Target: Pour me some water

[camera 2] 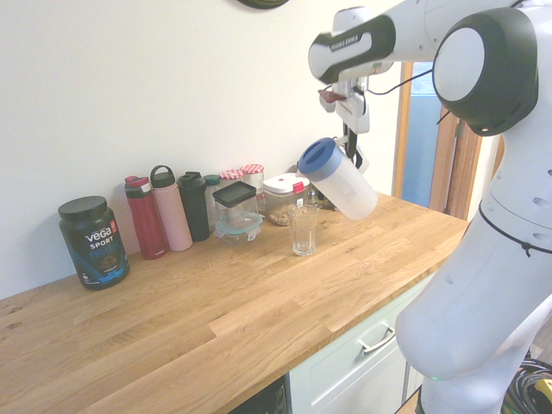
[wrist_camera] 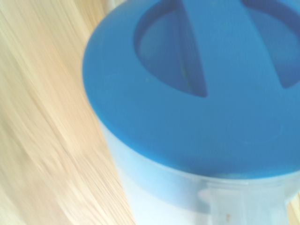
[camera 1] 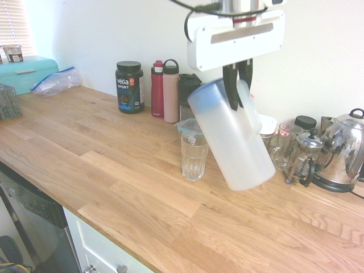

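With my gripper (camera 1: 238, 106) closed on the handle of the pitcher (camera 1: 230, 139), which hung tilted above the counter (camera 1: 131, 187) near the glass (camera 1: 194, 156), I judged its smooth, stiff plastic liable to swing if heavy with water, the handle being the safest hold.

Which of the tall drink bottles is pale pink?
The middle one, between the red bottle and the black one.

White robot arm reaching in from the right, translucent pitcher (camera 2: 347, 187) with blue lid (camera 2: 320, 159) held tilted in the jaws (camera 2: 352, 155), lid end toward a clear glass (camera 2: 303, 229) that stood upright on the wooden tabletop (camera 2: 233, 319), black Vega Sport tub (camera 2: 93, 242), red bottle (camera 2: 145, 219) and pink bottle (camera 2: 172, 210) lined up by the wall
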Action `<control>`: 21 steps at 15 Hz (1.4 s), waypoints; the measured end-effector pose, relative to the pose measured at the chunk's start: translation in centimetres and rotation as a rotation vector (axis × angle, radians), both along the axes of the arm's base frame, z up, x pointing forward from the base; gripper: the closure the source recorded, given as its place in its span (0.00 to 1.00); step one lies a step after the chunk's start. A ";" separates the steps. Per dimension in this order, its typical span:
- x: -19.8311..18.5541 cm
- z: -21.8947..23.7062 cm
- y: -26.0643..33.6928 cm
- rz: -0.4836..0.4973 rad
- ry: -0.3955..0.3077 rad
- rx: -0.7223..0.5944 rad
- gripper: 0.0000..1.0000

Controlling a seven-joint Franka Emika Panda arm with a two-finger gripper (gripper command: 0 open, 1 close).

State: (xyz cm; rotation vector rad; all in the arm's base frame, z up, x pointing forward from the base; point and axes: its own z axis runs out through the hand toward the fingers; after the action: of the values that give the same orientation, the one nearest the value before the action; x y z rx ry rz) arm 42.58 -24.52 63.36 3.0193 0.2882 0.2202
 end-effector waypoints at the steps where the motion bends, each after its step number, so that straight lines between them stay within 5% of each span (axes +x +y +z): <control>1: -1.0 1.7 0.0 -0.013 -0.013 0.068 1.00; 6: -2.4 7.2 1.9 -0.172 -0.110 0.319 1.00; 11: -1.1 7.2 12.2 -0.420 -0.215 0.403 1.00; 16: -3.0 2.7 23.0 -0.616 -0.375 0.465 1.00; 21: -5.6 -6.6 30.6 -0.758 -0.564 0.555 1.00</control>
State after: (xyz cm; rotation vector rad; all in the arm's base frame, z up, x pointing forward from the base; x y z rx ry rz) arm 36.99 6.03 56.76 3.0845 -1.0896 1.1806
